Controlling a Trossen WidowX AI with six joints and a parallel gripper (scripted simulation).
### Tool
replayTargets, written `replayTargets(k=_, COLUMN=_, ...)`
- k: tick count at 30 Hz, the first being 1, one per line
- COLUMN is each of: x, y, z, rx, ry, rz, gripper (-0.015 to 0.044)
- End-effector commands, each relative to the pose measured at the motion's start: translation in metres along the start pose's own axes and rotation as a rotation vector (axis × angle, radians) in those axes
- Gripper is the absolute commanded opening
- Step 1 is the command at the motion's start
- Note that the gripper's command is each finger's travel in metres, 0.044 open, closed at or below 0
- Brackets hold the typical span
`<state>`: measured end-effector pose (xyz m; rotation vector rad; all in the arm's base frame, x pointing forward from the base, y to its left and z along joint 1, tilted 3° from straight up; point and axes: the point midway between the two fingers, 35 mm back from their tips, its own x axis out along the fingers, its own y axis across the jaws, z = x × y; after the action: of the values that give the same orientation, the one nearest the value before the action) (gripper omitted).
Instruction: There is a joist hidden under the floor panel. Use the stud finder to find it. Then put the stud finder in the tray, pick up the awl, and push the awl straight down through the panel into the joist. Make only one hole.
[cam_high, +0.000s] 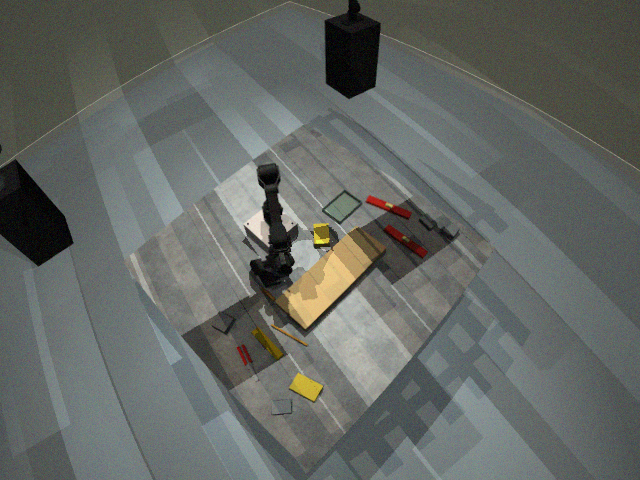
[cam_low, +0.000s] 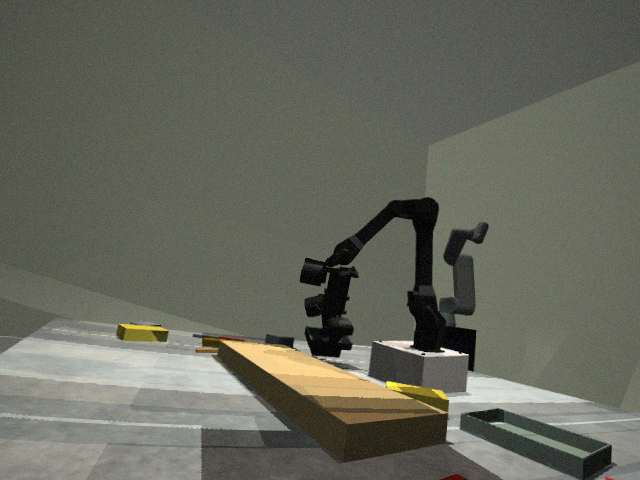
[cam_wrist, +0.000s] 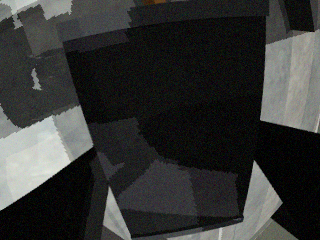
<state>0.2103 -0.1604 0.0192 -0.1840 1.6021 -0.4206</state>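
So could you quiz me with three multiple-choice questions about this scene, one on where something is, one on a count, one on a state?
1. Where is the end effector?
A. by the wooden panel's end
B. over the green tray
C. by the black box

2. How many long red levels?
A. one
B. two
C. four

3. The end effector is:
A. open, holding nothing
B. closed on a dark boxy tool
C. out of sight

Answers: 1 A, it hangs by the panel's end. 2 B, two red levels lie beyond the panel. 3 B, the tool fills the wrist view.
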Motion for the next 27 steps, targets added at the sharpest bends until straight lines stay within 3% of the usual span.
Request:
replayTargets(k=1, x=0.0007, y=0.0004, z=-0.0018, rx=0.007, ry=0.003, rz=-0.031, gripper=0.0)
replayTargets(k=27, x=0.0016, y=0.0057, z=-0.0022, rx=0.028, ry=0.003, rz=-0.218, gripper=0.0)
